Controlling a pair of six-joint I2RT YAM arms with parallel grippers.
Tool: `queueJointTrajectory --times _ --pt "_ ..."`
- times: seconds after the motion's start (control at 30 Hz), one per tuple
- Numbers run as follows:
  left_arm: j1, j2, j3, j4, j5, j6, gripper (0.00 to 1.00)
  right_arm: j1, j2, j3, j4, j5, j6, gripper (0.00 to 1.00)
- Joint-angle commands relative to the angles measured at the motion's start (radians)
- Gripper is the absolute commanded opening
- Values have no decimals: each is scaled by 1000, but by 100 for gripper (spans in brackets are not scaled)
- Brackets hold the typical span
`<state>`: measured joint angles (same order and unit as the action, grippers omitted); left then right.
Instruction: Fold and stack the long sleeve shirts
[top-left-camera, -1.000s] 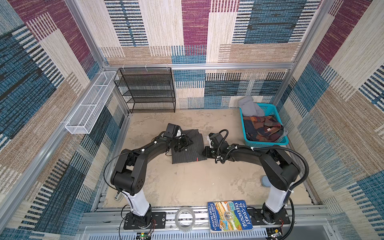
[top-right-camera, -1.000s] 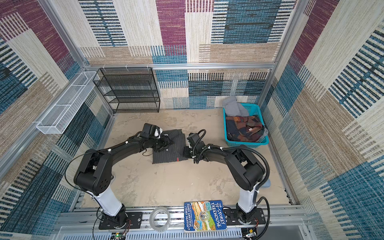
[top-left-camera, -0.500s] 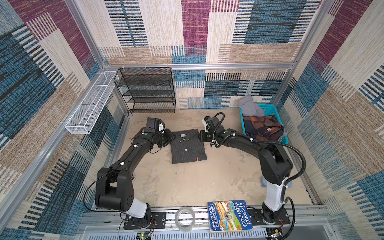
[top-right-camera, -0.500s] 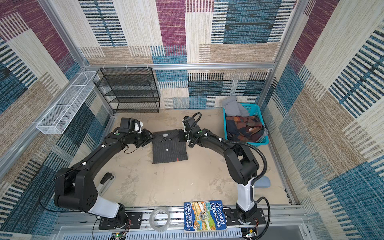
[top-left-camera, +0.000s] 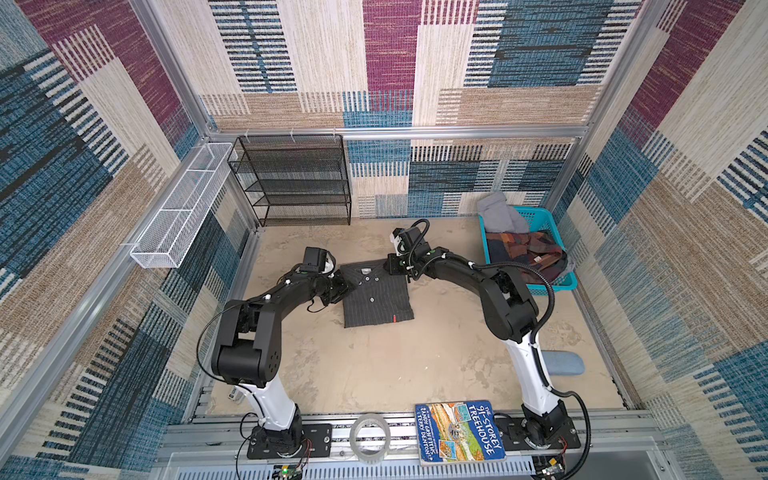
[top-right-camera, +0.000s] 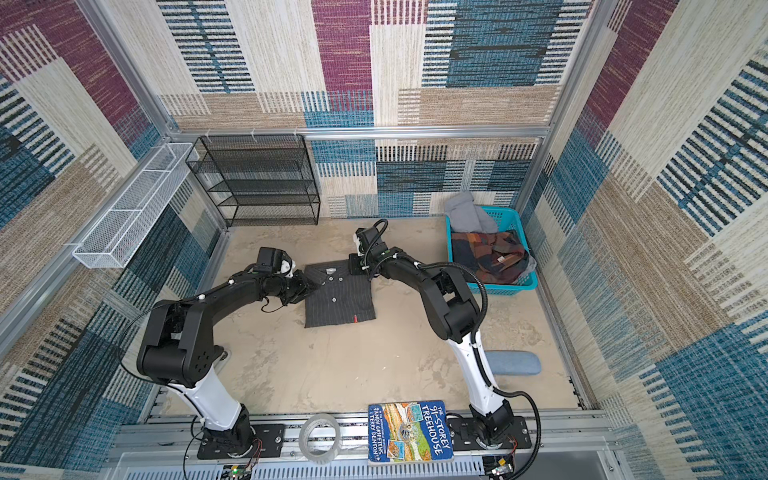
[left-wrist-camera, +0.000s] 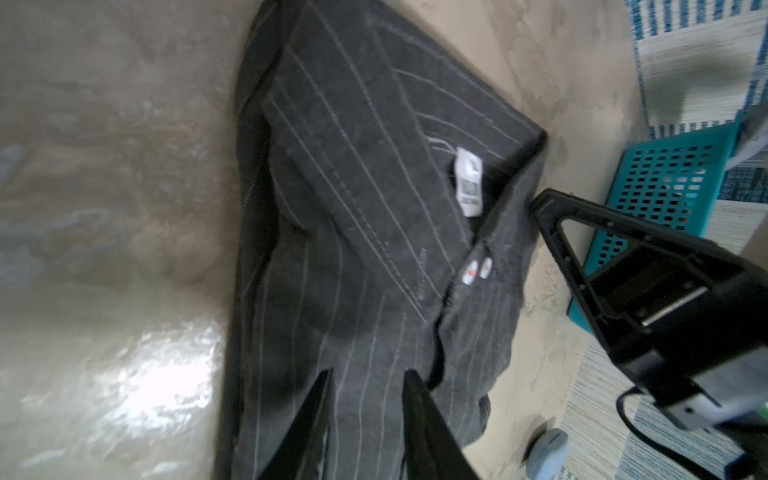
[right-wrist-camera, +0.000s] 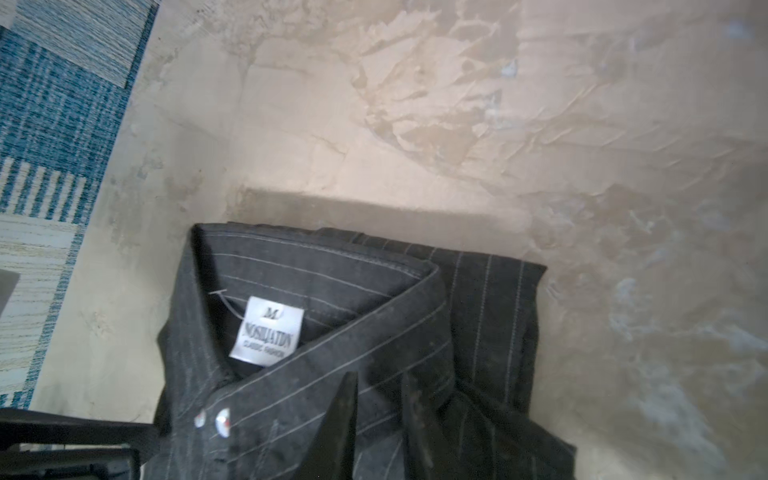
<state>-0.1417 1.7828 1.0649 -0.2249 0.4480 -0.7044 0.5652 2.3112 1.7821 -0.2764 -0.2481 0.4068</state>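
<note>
One folded pinstriped shirt (top-left-camera: 376, 297) lies on the table (top-left-camera: 374, 365), one teal basket (top-left-camera: 540, 216) well apart. The right gripper (right-wrist-camera: 380, 378) is part open over the shirt beside the collar. The left gripper (left-wrist-camera: 368, 374) straddles cloth; I cannot tell whether it grips.

A charcoal-grey cloth shirt (top-left-camera: 376, 299) with pale pinstripes; right of it, a teal plastic mesh basket (top-left-camera: 540, 216) holding a rust-and-navy patchwork garment (top-left-camera: 523, 251).

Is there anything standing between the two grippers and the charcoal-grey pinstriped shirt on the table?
Nothing visible does. The left gripper and the right gripper are both at the collar end of the charcoal-grey pinstriped cloth shirt, with cloth showing between their jaws. The teal plastic basket stands apart, to the right.
</note>
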Motion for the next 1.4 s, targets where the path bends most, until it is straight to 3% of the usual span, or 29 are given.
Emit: queueJointTrajectory --times 0.0,0.4,0.57,0.8,0.87,0.93,1.03,1.17,1.37 --pt "1 51 1 65 1 -13 31 -6 36 15 36 -31 17 22" --pt "7 66 -30 -19 -81 62 32 -24 57 -38 87 112 95 20" --pt "21 -9 0 -80 -115 78 42 -24 -19 -87 98 112 105 21" --pt "20 -164 37 -190 -94 101 56 -14 -206 -176 83 92 80 30" --pt "15 -215 18 -211 -86 98 69 -10 -270 -243 83 101 77 32" --pt "5 -255 -3 -224 -87 88 75 -7 -326 -289 76 109 75 33" --pt "-31 -295 -35 -229 -101 61 78 -5 -392 -362 66 121 75 33" --pt "-117 -291 -27 -229 -154 30 70 -5 -470 -461 59 139 78 34" --pt "-276 -171 157 -416 -346 51 67 -5 -597 -585 62 177 81 34"
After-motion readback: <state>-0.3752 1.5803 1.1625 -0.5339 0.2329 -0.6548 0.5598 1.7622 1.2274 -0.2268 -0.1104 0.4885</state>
